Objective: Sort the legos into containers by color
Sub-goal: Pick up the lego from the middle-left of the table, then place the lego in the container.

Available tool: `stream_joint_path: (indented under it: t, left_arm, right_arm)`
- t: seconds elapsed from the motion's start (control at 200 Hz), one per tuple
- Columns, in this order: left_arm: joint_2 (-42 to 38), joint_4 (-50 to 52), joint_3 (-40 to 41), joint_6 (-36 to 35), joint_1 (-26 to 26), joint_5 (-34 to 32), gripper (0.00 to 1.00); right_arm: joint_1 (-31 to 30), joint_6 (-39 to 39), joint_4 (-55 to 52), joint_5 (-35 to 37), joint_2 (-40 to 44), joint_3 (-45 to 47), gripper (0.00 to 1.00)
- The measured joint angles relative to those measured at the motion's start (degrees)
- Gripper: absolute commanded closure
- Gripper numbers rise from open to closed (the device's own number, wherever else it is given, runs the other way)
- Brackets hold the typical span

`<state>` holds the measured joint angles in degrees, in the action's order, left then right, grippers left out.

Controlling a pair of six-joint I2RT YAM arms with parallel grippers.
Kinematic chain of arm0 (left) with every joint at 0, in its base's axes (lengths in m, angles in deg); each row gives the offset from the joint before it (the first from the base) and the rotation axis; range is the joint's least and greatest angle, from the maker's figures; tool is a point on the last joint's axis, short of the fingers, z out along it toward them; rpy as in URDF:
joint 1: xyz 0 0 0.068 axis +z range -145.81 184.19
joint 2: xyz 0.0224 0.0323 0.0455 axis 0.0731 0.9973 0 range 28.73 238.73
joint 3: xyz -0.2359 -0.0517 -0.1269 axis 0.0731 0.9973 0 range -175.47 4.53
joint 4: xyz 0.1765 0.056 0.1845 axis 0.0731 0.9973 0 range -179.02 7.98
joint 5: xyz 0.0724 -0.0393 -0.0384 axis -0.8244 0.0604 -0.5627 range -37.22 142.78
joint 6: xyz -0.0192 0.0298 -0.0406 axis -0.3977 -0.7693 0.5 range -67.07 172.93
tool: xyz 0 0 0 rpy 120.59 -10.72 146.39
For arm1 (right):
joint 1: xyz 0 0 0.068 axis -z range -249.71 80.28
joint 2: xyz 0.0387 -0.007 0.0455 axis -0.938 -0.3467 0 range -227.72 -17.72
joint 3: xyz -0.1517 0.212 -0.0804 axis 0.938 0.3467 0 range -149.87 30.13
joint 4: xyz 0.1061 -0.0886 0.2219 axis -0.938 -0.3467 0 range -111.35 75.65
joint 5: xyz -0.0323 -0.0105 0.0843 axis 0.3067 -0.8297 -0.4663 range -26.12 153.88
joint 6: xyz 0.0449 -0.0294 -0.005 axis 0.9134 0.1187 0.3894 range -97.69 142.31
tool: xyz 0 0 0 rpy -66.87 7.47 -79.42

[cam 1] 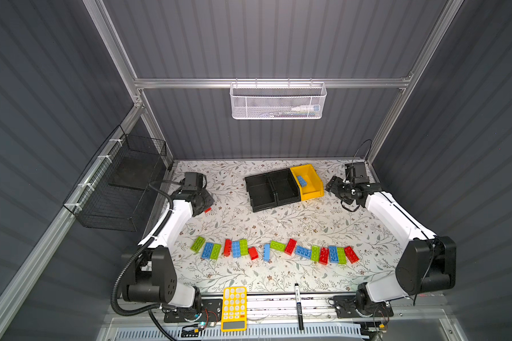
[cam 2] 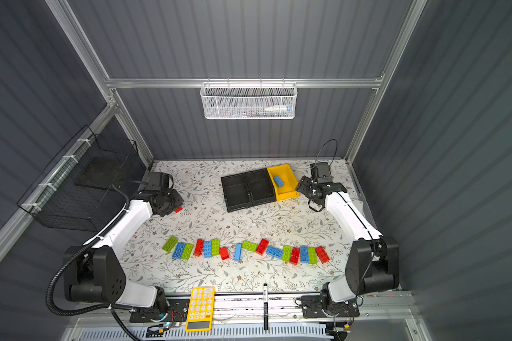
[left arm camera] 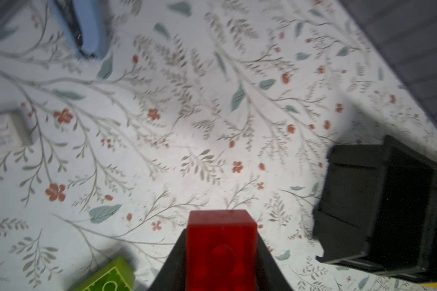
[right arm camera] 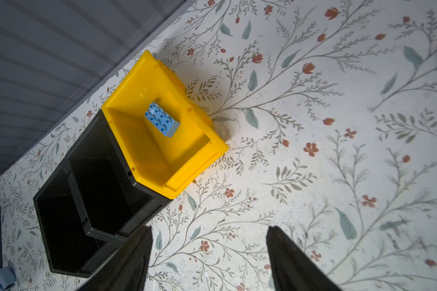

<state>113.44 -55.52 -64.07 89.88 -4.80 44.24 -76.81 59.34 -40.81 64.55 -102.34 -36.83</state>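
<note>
A robotics lab test cell is indicated. The workspace is enclosed by grey ribbed panels (cam 1: 263, 38) fixed to an aluminium profile frame (cam 1: 189, 83). A left arm (cam 1: 175, 218) and a right arm (cam 1: 390, 218), both white and black, are mounted on a metal rail (cam 1: 278, 305) along the front edge of the tabletop (cam 1: 278, 218), which is covered in a floral print. Exposed wiring (cam 1: 206, 316) is seen by the left base. A white mesh basket (cam 1: 278, 103) and a black wire basket (cam 1: 116, 192) are hung from the frame.
</note>
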Motion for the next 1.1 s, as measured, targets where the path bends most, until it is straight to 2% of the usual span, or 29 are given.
stream_joint_path:
  t: [0.21,0.425,0.755,1.101]
  left_arm:
    - [10.54,1.22,-19.69,-7.28,-13.4,-7.17,0.74]
    - [24.2,1.62,-32.87,-10.51,-20.81,-8.61,0.75]
    - [38.53,1.53,-36.65,-9.18,-21.77,-5.22,0.73]
    - [44.83,0.96,-44.92,-7.8,-21.73,-2.69,0.72]
  right_arm:
    - [0.37,0.02,-1.25,0.55,2.19,5.35,0.26]
    - [0.48,0.0,-2.38,0.7,5.9,9.03,0.26]
    - [0.59,0.02,-3.93,1.03,9.22,11.56,0.25]
    - [0.59,0.46,-3.63,0.68,8.13,11.89,0.25]
